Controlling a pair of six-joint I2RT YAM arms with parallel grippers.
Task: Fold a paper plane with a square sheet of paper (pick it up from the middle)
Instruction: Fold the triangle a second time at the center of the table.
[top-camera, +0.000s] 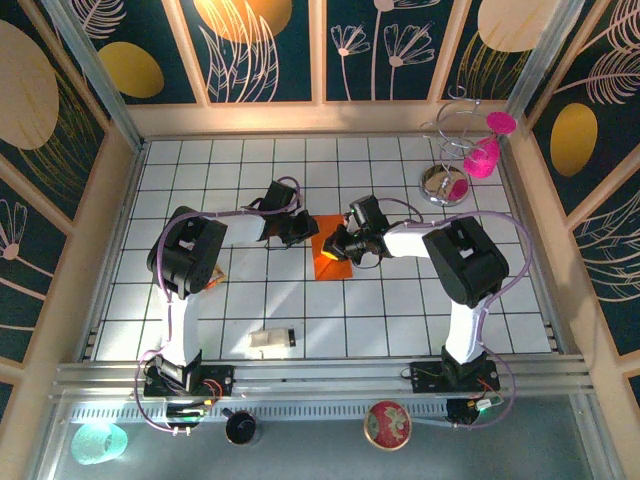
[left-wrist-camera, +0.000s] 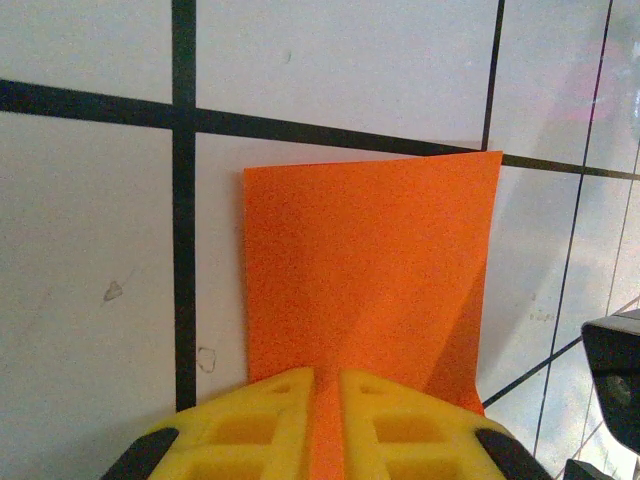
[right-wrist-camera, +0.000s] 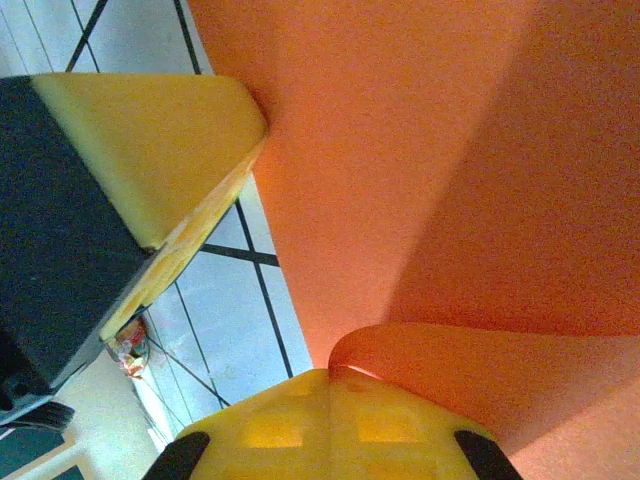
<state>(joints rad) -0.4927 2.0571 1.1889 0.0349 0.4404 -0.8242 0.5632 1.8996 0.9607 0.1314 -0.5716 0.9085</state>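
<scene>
The square sheet of paper (top-camera: 331, 262) is bright orange and lies creased smaller on the white tiles in the middle of the table. In the left wrist view the paper (left-wrist-camera: 370, 260) shows a diagonal fold, and its near edge runs up between the yellow fingers of my left gripper (left-wrist-camera: 327, 385), which is part open around it. My right gripper (right-wrist-camera: 330, 378) has its jaws pressed together on a curled edge of the paper (right-wrist-camera: 400, 150). The two grippers (top-camera: 300, 232) (top-camera: 342, 245) face each other across the sheet. A finger of the left gripper (right-wrist-camera: 150, 140) shows close by in the right wrist view.
A wire stand with pink cups (top-camera: 465, 158) is at the back right. A small beige block (top-camera: 270, 341) lies near the front edge. A crinkled wrapper (top-camera: 217, 276) sits by the left arm. Wooden walls enclose the table.
</scene>
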